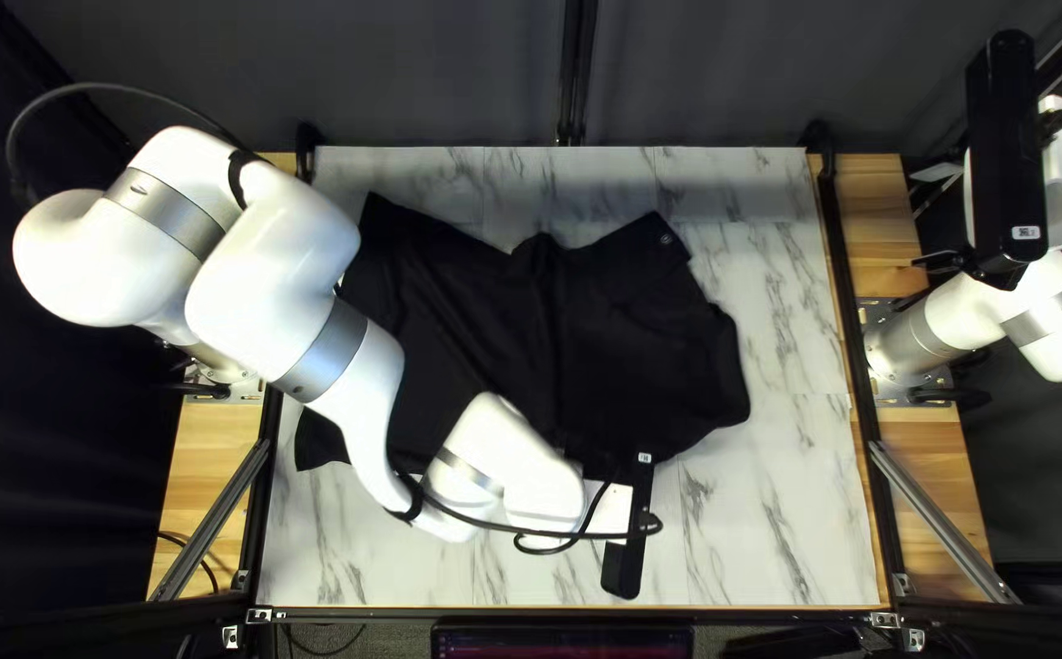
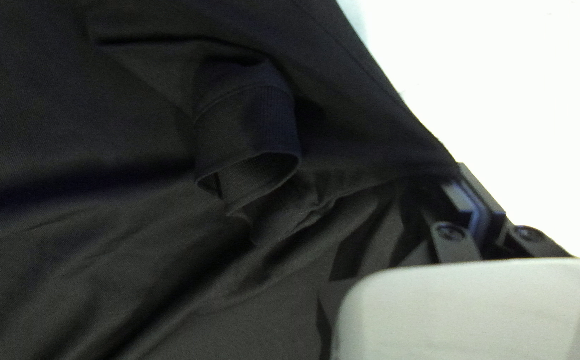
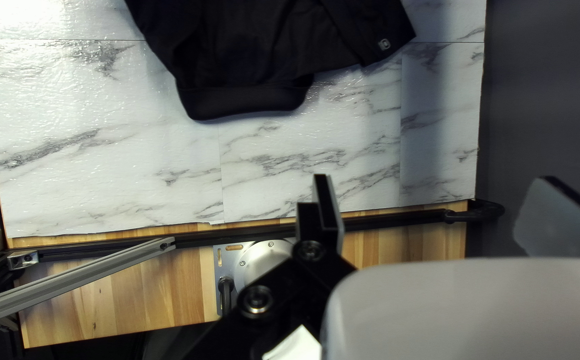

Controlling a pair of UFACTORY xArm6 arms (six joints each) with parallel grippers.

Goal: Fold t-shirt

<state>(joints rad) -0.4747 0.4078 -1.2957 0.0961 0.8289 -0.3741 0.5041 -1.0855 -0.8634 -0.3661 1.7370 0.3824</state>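
Top left view: left arm [image 1: 299,293] arches over t-shirt [image 1: 628,348]; left jaws [image 1: 631,531] clenching it; right jaws [image 1: 936,217] released.

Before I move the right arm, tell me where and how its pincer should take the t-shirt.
Probably by the corner beside the small light mark. Bring the right pincer down from the right arm's side, one finger each side of the cloth edge: that corner juts out to a point over bare tabletop.

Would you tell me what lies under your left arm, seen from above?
Black shirt and marbled tabletop show around my left arm; the stretch of shirt beneath it is covered, its folds unseen.
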